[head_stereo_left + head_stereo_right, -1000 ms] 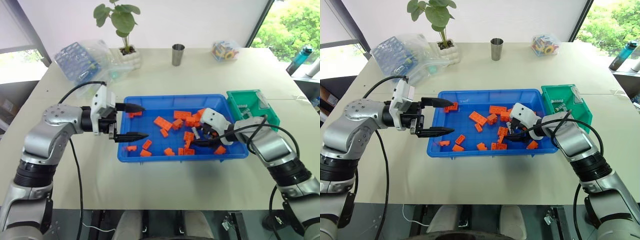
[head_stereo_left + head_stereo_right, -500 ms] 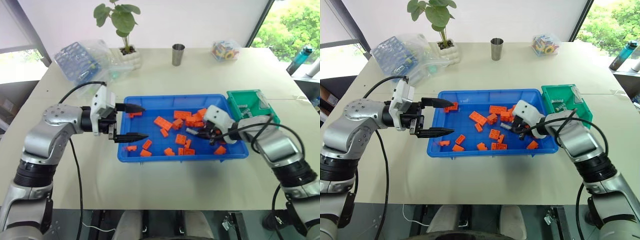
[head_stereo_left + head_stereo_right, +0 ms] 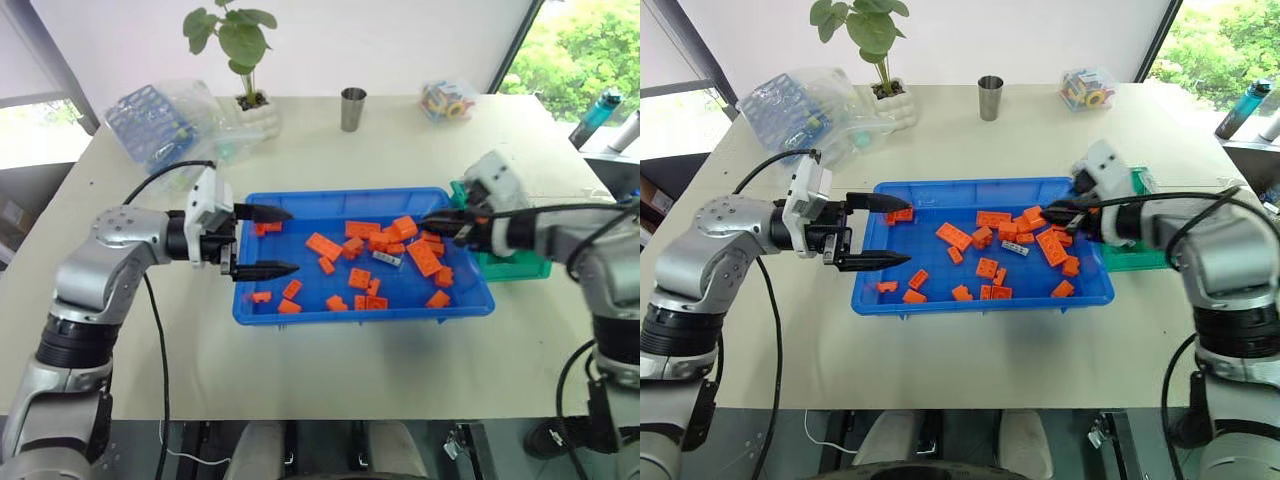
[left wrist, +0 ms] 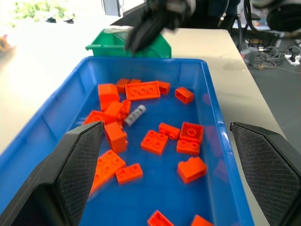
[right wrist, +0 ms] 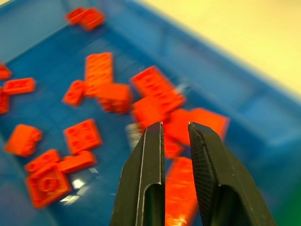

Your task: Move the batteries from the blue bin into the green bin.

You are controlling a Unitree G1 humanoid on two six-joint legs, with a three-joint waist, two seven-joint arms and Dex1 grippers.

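Potted plant (image 3: 240,45) far side of tabletop (image 3: 330,150), w/ metal cup (image 3: 353,108), clear bag holding blue rack (image 3: 150,120), toy bag (image 3: 448,100). Bottle (image 3: 600,115) off right edge.

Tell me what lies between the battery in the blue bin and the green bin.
Orange bricks crowd the battery on the side toward the green bin, then comes the blue bin's end wall. The right gripper hovers above that stretch.

One silvery-grey battery (image 3: 387,260) lies flat among orange bricks (image 3: 325,246) in the blue bin (image 3: 300,314); the green bin (image 3: 515,267) sits just beside it.
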